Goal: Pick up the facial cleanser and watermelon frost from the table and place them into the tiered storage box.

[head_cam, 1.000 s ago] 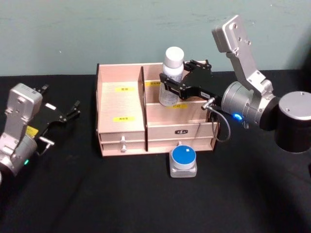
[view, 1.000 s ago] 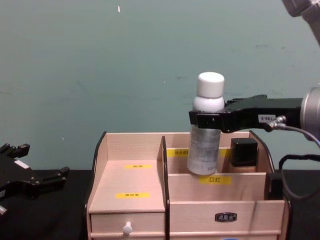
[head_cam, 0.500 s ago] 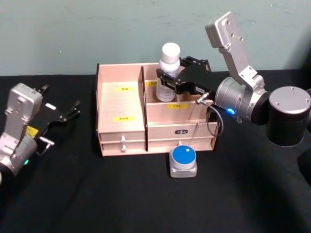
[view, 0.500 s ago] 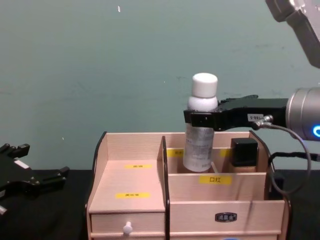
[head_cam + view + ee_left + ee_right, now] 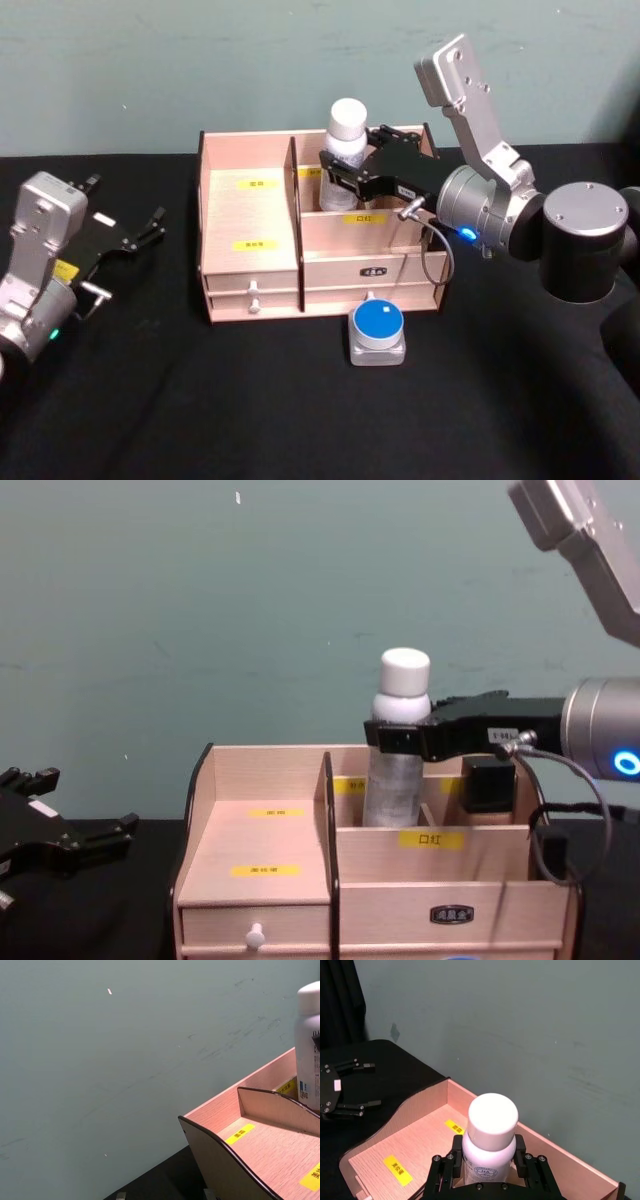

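Seating the white-capped cylindrical plastic bottle (image 5: 349,118), clamped by the right gripper (image 5: 345,178), requires vertical descent into the light wooden tiered storage box (image 5: 250,215), 12 o'clock compartment. Left gripper (image 5: 125,205): spread, 9 o'clock.

Silver-grey arm links (image 5: 470,100) with black cylindrical joint housings (image 5: 585,240). Black right end effector (image 5: 345,178), screw heads along fingers (image 5: 443,1172), grey cable (image 5: 441,262) looping from wrist, blue light (image 5: 467,233) glowing. Black left end effector (image 5: 125,203) on silver wrist, yellow sticker (image 5: 66,271), green light (image 5: 53,333).
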### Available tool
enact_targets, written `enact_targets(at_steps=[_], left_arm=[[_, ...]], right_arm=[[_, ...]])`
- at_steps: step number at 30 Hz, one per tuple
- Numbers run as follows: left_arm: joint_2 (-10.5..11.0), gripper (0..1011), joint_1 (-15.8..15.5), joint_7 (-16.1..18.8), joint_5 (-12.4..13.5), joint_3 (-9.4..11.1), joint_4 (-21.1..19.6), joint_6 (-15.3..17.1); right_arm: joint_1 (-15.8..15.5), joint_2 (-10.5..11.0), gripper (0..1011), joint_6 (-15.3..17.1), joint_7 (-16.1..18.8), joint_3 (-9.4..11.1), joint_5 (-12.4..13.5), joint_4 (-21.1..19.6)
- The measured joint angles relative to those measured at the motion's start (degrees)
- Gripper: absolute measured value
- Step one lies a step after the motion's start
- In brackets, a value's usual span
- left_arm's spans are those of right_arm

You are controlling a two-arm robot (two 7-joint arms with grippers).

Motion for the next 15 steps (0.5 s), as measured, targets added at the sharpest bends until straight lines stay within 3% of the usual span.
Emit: enact_targets(at_steps=[15], left_arm=[[0.0,1001,0.0,0.0,0.0,0.0,0.0,0.0]], right_arm=[[-0.34,-0.32,605,0.25,0.92,-0.8,-0.82,2.63]])
